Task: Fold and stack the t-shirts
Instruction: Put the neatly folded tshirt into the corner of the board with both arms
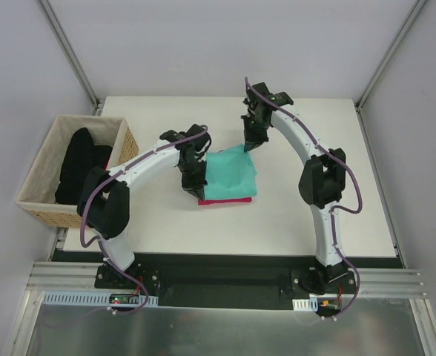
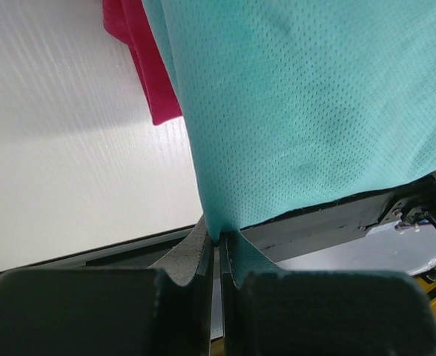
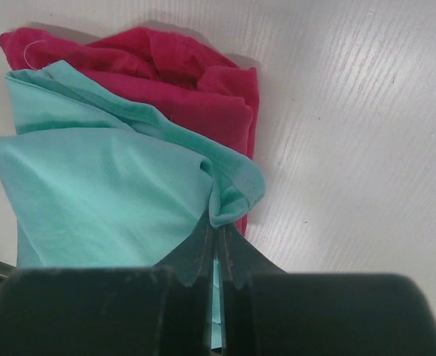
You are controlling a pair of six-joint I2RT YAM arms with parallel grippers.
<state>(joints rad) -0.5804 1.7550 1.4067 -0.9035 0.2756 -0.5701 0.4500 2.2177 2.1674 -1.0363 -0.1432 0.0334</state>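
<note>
**TEAL SHIRT PINCHED AT TWO EDGES, OVER PINK SHIRT, MID-TABLE**

Location of task items: teal t-shirt point(image 1: 231, 174) near the middle of the white table point(image 1: 299, 222), laid in a rough rectangle on top of the pink t-shirt point(image 1: 224, 201). Pink cloth visible only as a narrow strip along the near edge of the teal one in the overhead view. In the right wrist view, more pink exposed beyond and beside the teal cloth, bunched and creased rather than flat.

Left gripper point(image 1: 194, 182): at the left edge of the teal shirt, fingers closed together with a thin fold of teal fabric caught between them. In the left wrist view, cloth drawn taut away from the pinch; pink cloth beyond it, resting on the table.

Right gripper point(image 1: 249, 141): at the far corner of the teal shirt, fingers closed on a rolled hem of teal fabric. That corner pulled to a point toward the gripper in the overhead view. Contact between the gripper and the pink cloth just beside it: cannot tell.

Flatness of the teal shirt: wrinkled near the right-hand pinch, smoother across the middle. Whether the middle rests fully on the pink shirt: not determinable.

Other items: woven basket point(image 1: 44, 167) off the left side of the table, well apart from both shirts, holding dark clothing point(image 1: 77, 163).
</note>
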